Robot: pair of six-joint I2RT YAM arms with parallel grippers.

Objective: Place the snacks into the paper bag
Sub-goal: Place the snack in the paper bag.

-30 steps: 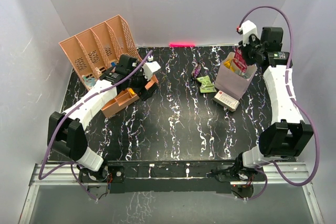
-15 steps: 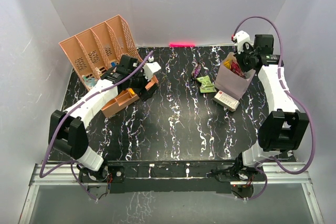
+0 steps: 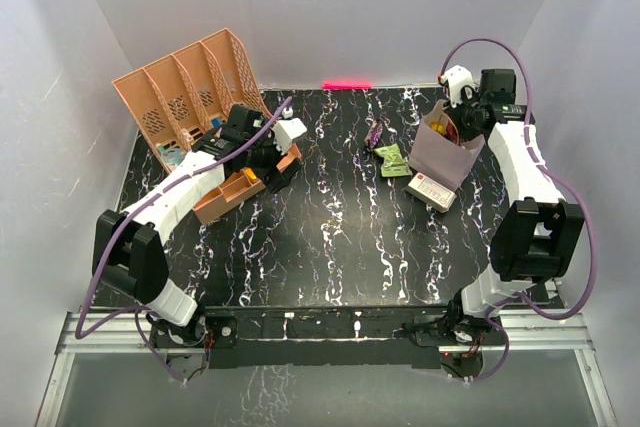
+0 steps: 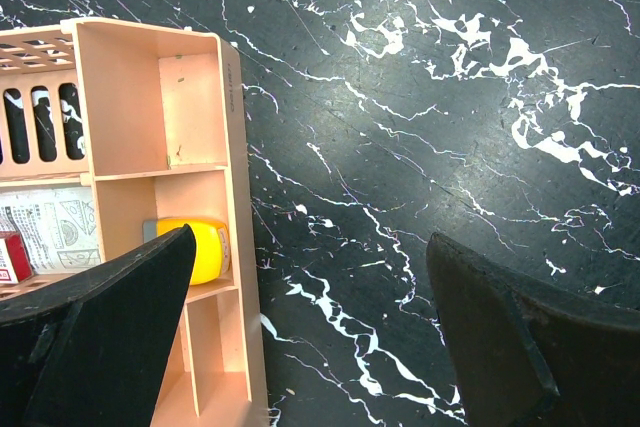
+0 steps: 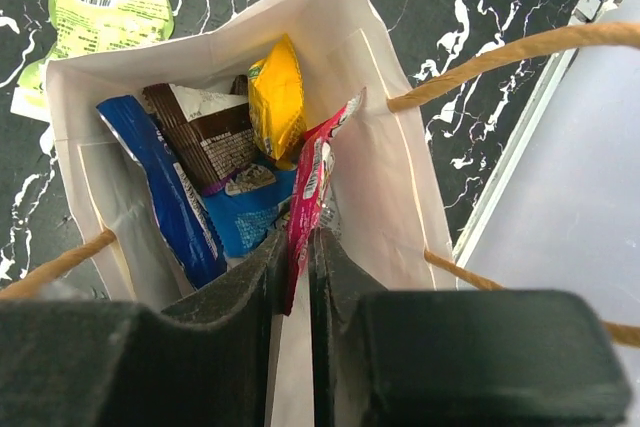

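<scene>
The paper bag stands at the back right, also seen from above in the right wrist view. My right gripper is opening and letting go of a pink snack packet inside the bag's mouth. In the bag lie a dark blue packet, a brown one, a yellow one and a light blue one. A green packet and a purple one lie on the table left of the bag. My left gripper is open and empty above the table.
A white box with a red mark lies in front of the bag. The peach organiser stands at the back left. A small orange divided tray with a yellow item sits under my left gripper.
My right gripper has moved down and left, lowering the pink packet from above the bag into its mouth. The left arm has not moved.
</scene>
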